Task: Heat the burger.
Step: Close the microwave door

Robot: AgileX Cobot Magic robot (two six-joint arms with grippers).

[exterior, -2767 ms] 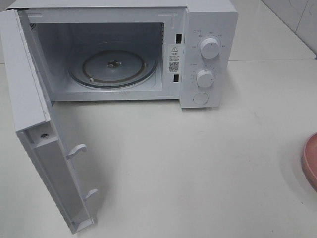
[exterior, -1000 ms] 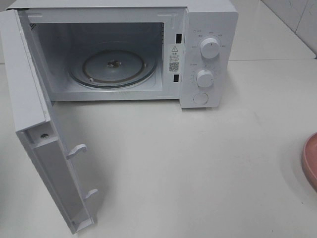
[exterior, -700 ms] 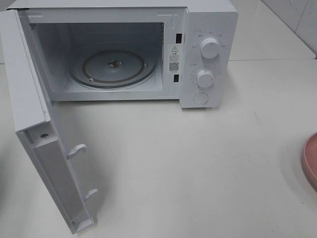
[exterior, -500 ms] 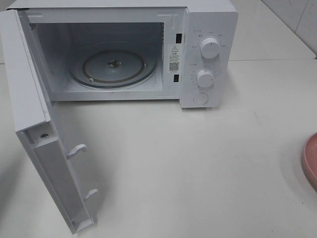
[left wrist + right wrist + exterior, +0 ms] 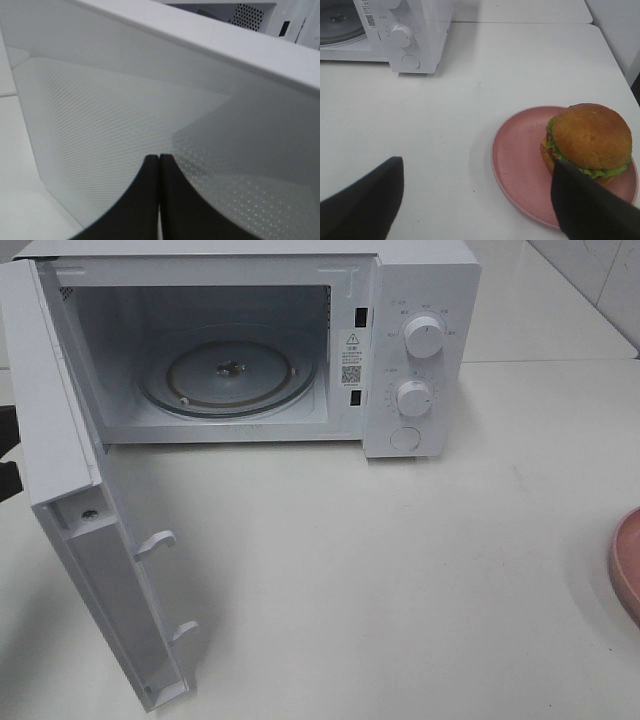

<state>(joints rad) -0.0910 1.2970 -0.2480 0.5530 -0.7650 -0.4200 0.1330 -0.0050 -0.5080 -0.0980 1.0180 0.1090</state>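
The burger, with a golden-brown bun and a green lettuce frill, sits on a round pink plate in the right wrist view. My right gripper hangs open just in front of the plate, one finger beside the burger, holding nothing. In the exterior high view only the plate's rim shows at the right edge, and the burger is out of frame. My left gripper is shut and empty, close to the outer face of the microwave door. A dark part of the left arm peeks out behind the door.
The white microwave stands at the back with its door swung wide to the left. Its glass turntable is bare. Two knobs and a round button sit on its right panel. White tabletop lies between microwave and plate.
A dark part of my left arm has come into view at the left edge behind the open door. The microwave, the plate and the right gripper have not moved.
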